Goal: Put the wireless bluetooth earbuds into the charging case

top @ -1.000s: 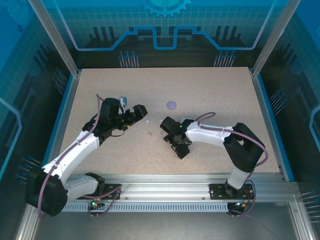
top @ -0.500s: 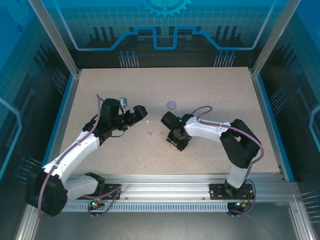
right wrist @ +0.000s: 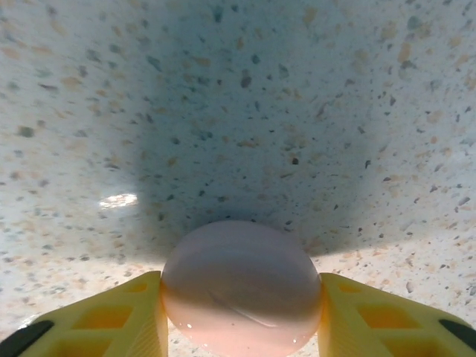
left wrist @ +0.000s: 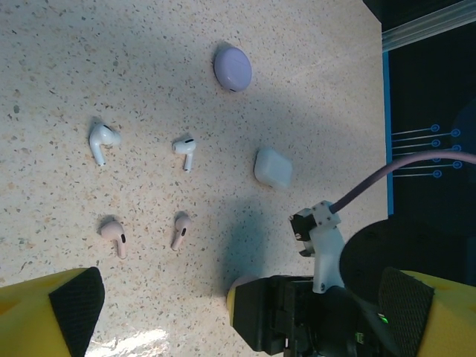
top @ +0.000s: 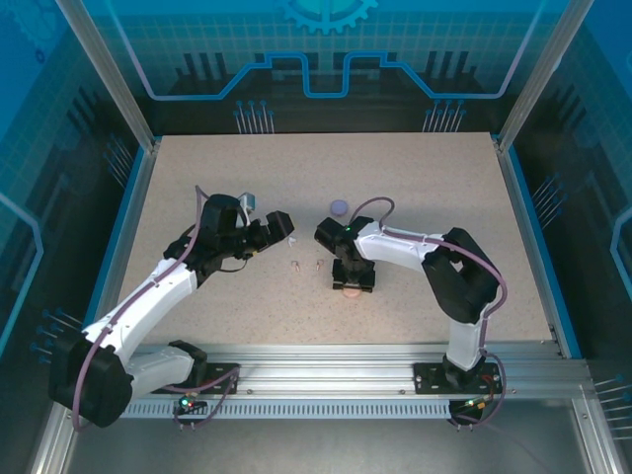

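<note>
Both arms rise from their bases at the near edge of the table [top: 425, 178] and lean in over its middle. The left arm [top: 148, 296] stretches diagonally forward and to the right with its forearm low. The left fingers [top: 281, 224] are spread wide with nothing between them.

The right arm [top: 464, 286] folds sharply at the elbow and extends to the left. Its wrist is turned down, so the right fingers [top: 353, 282] point at the table. They are clenched on a pink charging case [right wrist: 242, 282], one yellow finger pressed to each side of its smooth rounded shell. The case looks closed, and whether it rests on the table cannot be told.

Just left of it, between the two arms, the earbuds lie loose on the table. Two pink earbuds [left wrist: 114, 235] lie side by side, and beyond them are two white earbuds [left wrist: 103, 140]. All four lie outside the cases. A white charging case [left wrist: 272, 168] sits near the white pair and looks closed. Farthest out lies a purple charging case [left wrist: 233, 68], also closed and apart from the rest.
</note>
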You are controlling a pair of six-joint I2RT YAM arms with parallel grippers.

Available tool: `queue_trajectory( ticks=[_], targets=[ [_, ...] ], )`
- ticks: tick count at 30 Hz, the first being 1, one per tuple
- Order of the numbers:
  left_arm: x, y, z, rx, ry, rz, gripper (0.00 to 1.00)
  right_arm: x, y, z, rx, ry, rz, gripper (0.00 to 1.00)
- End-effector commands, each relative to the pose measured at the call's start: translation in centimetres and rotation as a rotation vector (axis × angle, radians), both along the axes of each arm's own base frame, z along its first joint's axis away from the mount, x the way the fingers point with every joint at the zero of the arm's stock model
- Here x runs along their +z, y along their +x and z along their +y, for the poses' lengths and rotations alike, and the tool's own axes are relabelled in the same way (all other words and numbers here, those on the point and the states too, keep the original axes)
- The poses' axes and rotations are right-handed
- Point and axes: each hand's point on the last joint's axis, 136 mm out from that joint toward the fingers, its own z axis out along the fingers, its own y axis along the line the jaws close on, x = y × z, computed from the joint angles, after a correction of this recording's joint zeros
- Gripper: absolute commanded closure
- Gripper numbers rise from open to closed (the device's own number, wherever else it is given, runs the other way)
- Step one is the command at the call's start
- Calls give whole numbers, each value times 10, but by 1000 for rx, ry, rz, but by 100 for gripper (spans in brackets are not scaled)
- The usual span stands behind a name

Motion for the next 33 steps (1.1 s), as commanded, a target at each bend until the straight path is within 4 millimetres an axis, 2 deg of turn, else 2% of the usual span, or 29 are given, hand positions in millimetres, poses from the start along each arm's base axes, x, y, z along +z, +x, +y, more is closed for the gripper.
queue_trajectory(
  ticks=[1, 3, 6, 20, 33],
  targets=[
    [14, -3, -8, -45, -1, -28, 1, -3, -1, -9, 47, -49, 33, 43],
    [15, -3, -10, -51, -1, -30, 1, -4, -2, -10, 27, -57, 38, 36],
    [16, -2, -13, -53, 3, -33, 1, -4, -2, -7, -20, -46, 38, 31],
    [14, -1, -18, -53, 1, -35, 1, -21, -13, -15, -393, 4, 48, 32],
    [11, -2, -23, -71, -3, -34, 1, -18, -2, -30, -392, -48, 7, 34]
  ],
)
